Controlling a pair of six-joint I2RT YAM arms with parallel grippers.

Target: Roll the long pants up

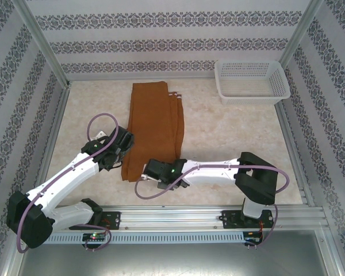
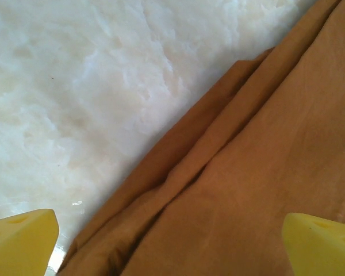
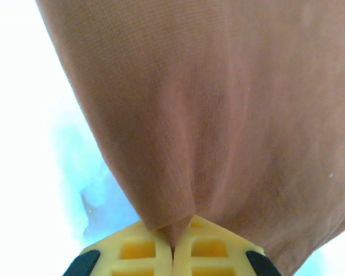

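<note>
Lengthwise near-to-far, long pants (image 1: 155, 129), near end in right gripper (image 3: 172, 246).

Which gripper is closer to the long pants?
Right. The right gripper is shut on the near end of the long pants; the left gripper is open over their left edge.

Nothing legible from where I stand: no text, labels, brands or numbers. The long pants (image 1: 155, 129) are plain cloth with no readable tag. The white basket (image 1: 253, 96) has no marking I can make out. The wallpaper (image 1: 161, 46) carries ornament bands, not lettering. The small circuit board (image 1: 96, 236) at the left arm's base is too small to read any print on it.
</note>
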